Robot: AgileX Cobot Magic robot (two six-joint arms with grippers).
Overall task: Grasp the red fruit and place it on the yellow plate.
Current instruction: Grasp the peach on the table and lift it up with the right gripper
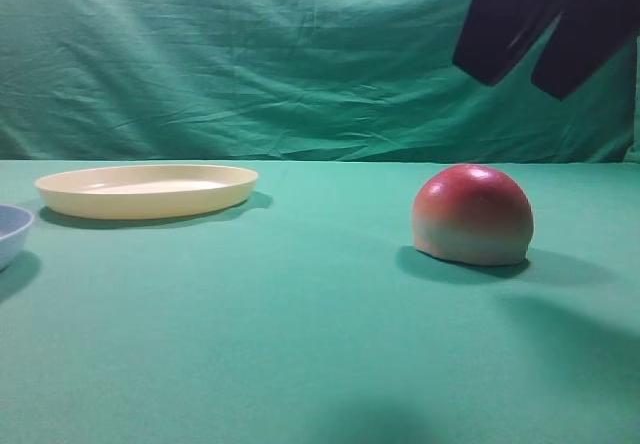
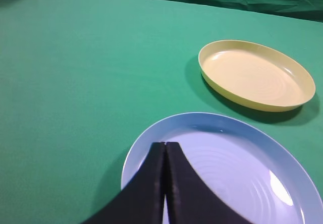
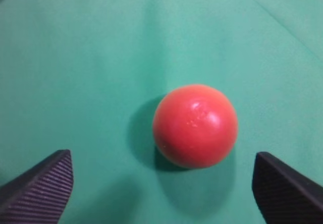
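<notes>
The red fruit (image 1: 472,215) rests flat side down on the green cloth at the right, red on top and pale at its base. From above, the fruit (image 3: 195,125) lies just ahead of my right gripper (image 3: 161,163), which is open wide with nothing between its ribbed fingers (image 3: 43,186). That right gripper (image 1: 520,56) hangs high over the fruit in the exterior view, well apart from it. The yellow plate (image 1: 148,190) sits empty at the far left. My left gripper (image 2: 165,144) is shut and hovers over a light blue dish, with the yellow plate (image 2: 256,75) beyond.
A light blue dish (image 2: 237,173) stands near the left edge, its rim (image 1: 14,226) just showing in the exterior view. A green cloth backdrop (image 1: 250,54) hangs behind the table.
</notes>
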